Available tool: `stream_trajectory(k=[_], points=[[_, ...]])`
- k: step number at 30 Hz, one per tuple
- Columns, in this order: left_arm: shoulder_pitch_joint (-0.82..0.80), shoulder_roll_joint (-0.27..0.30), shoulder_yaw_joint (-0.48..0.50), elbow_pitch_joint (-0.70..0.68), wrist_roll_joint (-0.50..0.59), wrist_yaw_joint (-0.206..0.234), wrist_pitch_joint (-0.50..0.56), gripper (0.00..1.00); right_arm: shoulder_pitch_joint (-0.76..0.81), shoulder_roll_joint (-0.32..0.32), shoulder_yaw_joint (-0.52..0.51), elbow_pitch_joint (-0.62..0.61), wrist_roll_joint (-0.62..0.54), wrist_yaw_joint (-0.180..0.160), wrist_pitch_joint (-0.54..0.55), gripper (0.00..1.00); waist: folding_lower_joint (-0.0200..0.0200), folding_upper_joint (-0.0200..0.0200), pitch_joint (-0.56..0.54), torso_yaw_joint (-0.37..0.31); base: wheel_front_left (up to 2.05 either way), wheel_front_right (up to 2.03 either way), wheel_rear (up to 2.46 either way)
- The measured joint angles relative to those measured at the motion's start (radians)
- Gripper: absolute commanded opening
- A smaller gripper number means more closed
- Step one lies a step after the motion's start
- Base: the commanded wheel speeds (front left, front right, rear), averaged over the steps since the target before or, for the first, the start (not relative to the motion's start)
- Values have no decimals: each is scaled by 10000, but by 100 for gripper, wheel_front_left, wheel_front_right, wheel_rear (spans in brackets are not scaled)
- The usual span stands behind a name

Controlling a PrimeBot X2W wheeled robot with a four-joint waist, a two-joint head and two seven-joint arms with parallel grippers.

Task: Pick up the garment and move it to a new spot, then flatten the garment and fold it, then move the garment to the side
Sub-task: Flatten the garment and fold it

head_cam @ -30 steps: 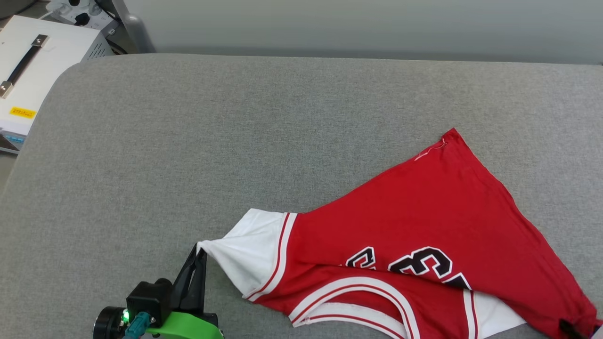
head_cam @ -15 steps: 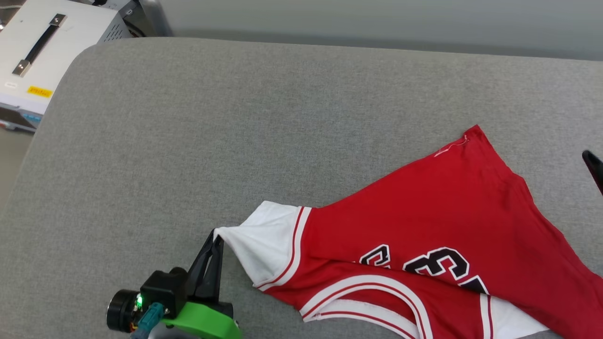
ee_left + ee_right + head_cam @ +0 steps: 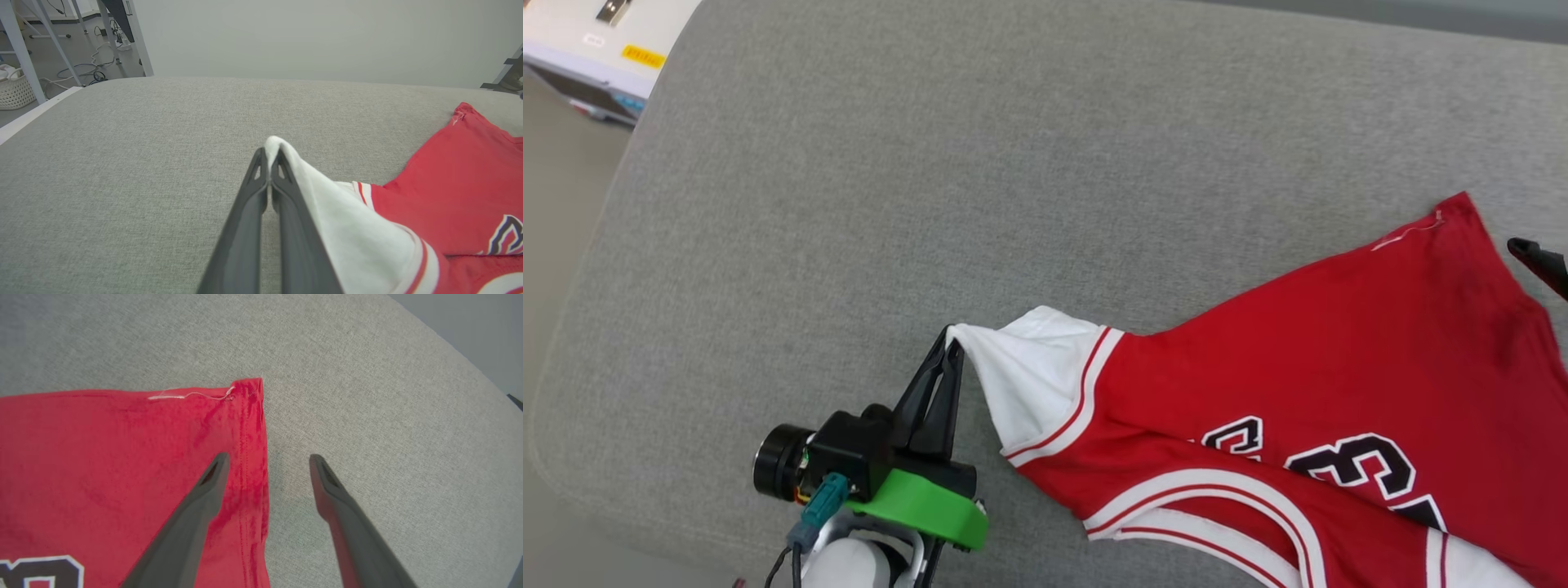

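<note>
— The garment (image 3: 1339, 367) (image 3: 457, 196) (image 3: 102, 457), a red soft-fabric T-shirt with white short sleeves and red-and-white striped trim: how many do you count?

— One. It lies on the grey woven-fabric surface (image 3: 931, 163), towards the right and near side in the head view. Its body runs diagonally, and one hem corner (image 3: 1458, 208) points to the far right. One white sleeve (image 3: 1033, 376) is fully in sight. A second white patch sits at the bottom right edge. Black numerals (image 3: 1356, 465) outlined in white cross the chest, partly creased under.

— And the grippers?

— Two, each with two long dark fingers. The left gripper (image 3: 953, 336) (image 3: 269, 153) comes up from the lower left with its fingers slanted up and a little rightward. Its jaws are pressed together on the very tip of the white sleeve, which is drawn up into a small peak.

— The right one?

— The right gripper (image 3: 267, 459) hangs over the hem corner with its jaws spread wide and nothing between them. In its wrist view one finger is over the red cloth and the other over the bare grey surface, astride the garment's side edge. I cannot tell whether either finger touches down.

— Anything else?

— One white box (image 3: 596, 41) with a yellow label, past the surface's far left corner.
</note>
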Motion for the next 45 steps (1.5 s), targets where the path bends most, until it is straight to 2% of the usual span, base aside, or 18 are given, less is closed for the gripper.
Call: stream_trajectory(k=[6, 10, 15, 16, 17, 22, 31, 39, 45], points=[[-430, -144, -142, 132, 12, -113, -86, 0, -1318, 21, 1248, 1325, -82, 0, 347, 100, 0, 0, 577, 418, 0, 0, 0], [-674, -265, -232, 337, 12, -182, -161, 0, -1527, 69, 1806, 2220, -31, -2, 238, 100, 1, 0, 888, 727, 0, 0, 0], [-745, -353, -236, 422, 12, -230, -163, 0, -1515, -449, 2332, 2550, 424, -10, 226, 100, 0, 0, 1106, 1047, 0, 0, 0], [-744, -368, -180, 420, 25, -230, -163, 0, -1469, -617, 2399, 2564, 704, -10, 98, 53, 0, 0, 1128, 1108, 0, 0, 0], [-744, -370, -134, 420, 27, -234, -163, 0, -1464, -679, 2449, 2558, 777, -10, 15, 0, 0, 0, 1125, 1101, 0, 0, 0], [-736, -366, 73, 474, 111, -334, -167, 0, -1406, -679, 2683, 2533, 895, -8, -840, 0, 0, 0, 1010, 886, 0, 0, 0], [-651, -157, 382, 516, 345, -487, -169, 0, -776, -274, 2512, 2364, 991, -6, -4084, 0, 1, 0, 211, 506, 0, 0, 0], [-719, 428, 673, -40, 483, -573, -169, 0, -260, -286, 1852, 1584, 1018, -6, -5781, 0, 0, 0, -770, 57, 0, 0, 0], [-2058, 915, 773, -587, 537, -671, -86, 0, -164, -21, 713, 784, 805, -6, -6590, 0, 0, 0, -1220, -464, 0, 0, 0]])
